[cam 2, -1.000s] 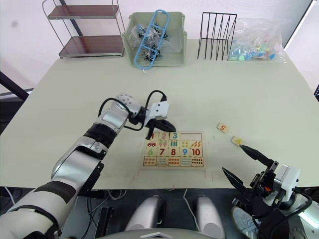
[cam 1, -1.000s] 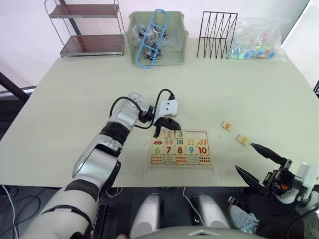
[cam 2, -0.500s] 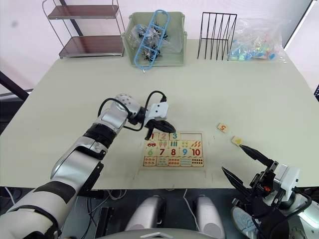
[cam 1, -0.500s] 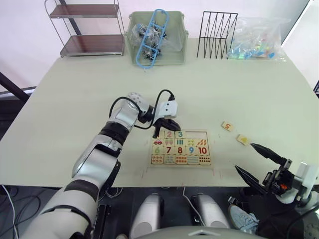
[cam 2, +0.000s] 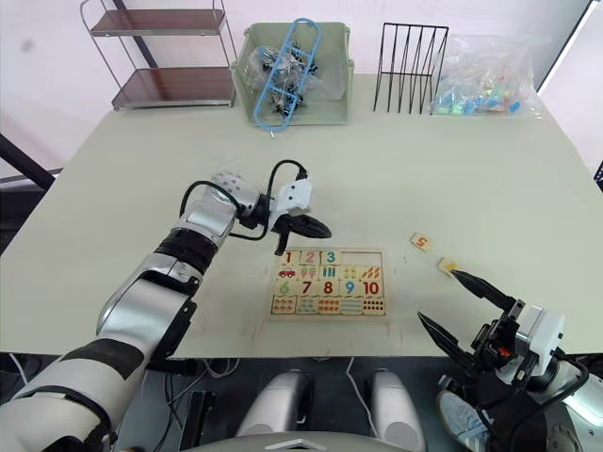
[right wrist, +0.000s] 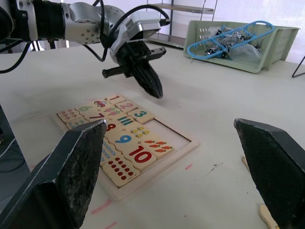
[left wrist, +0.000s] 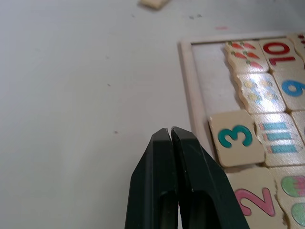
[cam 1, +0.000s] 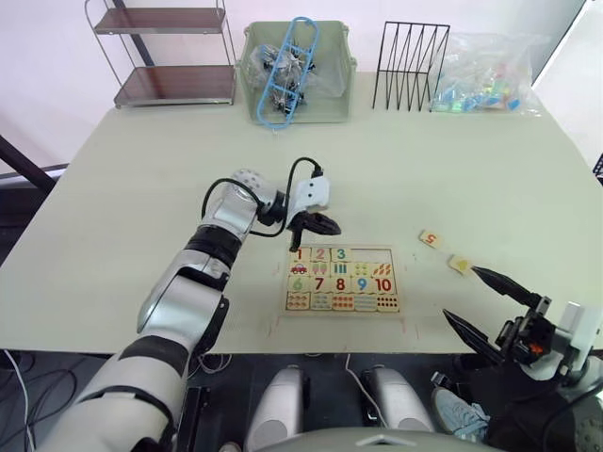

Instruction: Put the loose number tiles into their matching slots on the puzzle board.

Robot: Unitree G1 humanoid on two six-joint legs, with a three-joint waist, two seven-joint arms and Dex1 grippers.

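Left gripper [cam 1: 323,224] pinched empty beyond the pale wooden puzzle board [cam 1: 342,279]; right gripper [cam 1: 490,303], spread wide, is still short of the square pale "5" tile [cam 1: 431,239].

Shelf [cam 1: 174,56], bin [cam 1: 298,75], rack [cam 1: 410,68], bag [cam 1: 485,75]

Bare table [cam 1: 490,179] surrounds the puzzle board [cam 1: 342,280]; bin [cam 1: 297,71] and rack [cam 1: 410,66] stand far back.

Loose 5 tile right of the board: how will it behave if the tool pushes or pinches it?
The 5 tile looks like a flat, rigid wooden square lying face up, so it should probably slide across the smooth table, not roll or tip. Being thin and low, it may be awkward to pinch. Likely light.
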